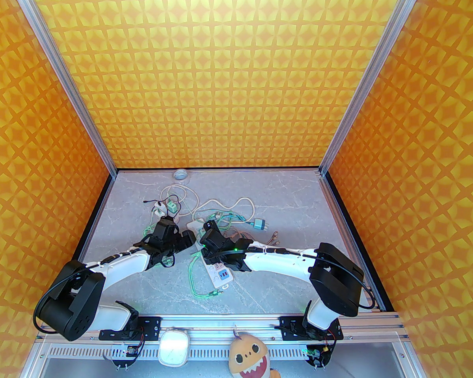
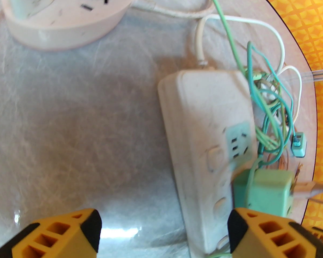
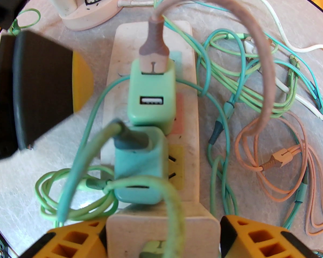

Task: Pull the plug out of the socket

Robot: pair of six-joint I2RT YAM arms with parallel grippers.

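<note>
Grip placement matters most now. Right gripper point(image 3: 164, 232) pinches the white charger plug in the strip point(image 3: 126, 44), one finger against each side. Left gripper point(image 2: 164, 224) hangs spread wide, one finger point(image 3: 45, 90) just beside the green plug point(image 3: 150, 95). That plug sits in the strip's middle, with a brown cable point(image 3: 153, 44) in its top and a teal plug point(image 3: 140, 165) right next to it. Best, I judge, to shift the left jaws until they straddle the green plug's flat sides, low and clear of the brown cable. Then close firmly and pull straight out of the socket. A tilted pull could jam the pins or drag the tangled cords point(image 3: 231, 90).
</note>
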